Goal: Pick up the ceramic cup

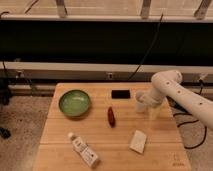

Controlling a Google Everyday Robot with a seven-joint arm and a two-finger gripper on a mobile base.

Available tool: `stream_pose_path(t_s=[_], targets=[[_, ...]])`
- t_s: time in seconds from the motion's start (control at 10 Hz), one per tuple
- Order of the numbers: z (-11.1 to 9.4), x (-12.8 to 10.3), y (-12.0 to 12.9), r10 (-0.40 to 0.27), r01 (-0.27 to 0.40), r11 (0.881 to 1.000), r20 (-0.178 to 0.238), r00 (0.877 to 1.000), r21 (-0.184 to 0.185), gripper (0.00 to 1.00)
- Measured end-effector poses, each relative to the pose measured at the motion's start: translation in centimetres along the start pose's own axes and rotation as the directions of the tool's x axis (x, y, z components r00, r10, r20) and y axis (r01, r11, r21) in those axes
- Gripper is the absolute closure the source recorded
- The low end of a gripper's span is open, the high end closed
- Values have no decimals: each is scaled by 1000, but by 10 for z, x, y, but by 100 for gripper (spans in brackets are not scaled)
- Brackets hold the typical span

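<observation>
The ceramic cup [141, 102] is a small plain white cup standing upright on the right side of the wooden table [60, 135]. My gripper [152, 104] hangs from the white arm that reaches in from the right. It is right at the cup's right side, at the cup's height, and part of the cup's right edge is hidden by it. I cannot tell whether it touches the cup.
A wide green bowl [75, 102] sits at the table's left. A black flat object [120, 93] lies behind the cup's left. A red object [111, 116], a white packet [138, 141] and a labelled white bottle [84, 149] lie nearer the front.
</observation>
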Motion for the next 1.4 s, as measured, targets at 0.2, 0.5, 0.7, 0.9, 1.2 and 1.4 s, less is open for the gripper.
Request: stream_pose_path(t_s=[0.2, 0.5, 0.7, 0.9, 1.2, 1.4], targets=[[0, 1, -1, 5, -5, 1000, -2, 1000, 4, 74], [-2, -2, 2, 4, -4, 1000, -2, 1000, 4, 99], [-5, -1, 3, 7, -7, 1000, 1, 1000, 7, 100], [-9, 0, -6, 3, -3, 1000, -1, 1000, 7, 100], [-12, 0, 0, 6, -6, 1000, 0, 1000, 4, 100], [-14, -1, -4, 4, -4, 1000, 1, 1000, 6, 100]])
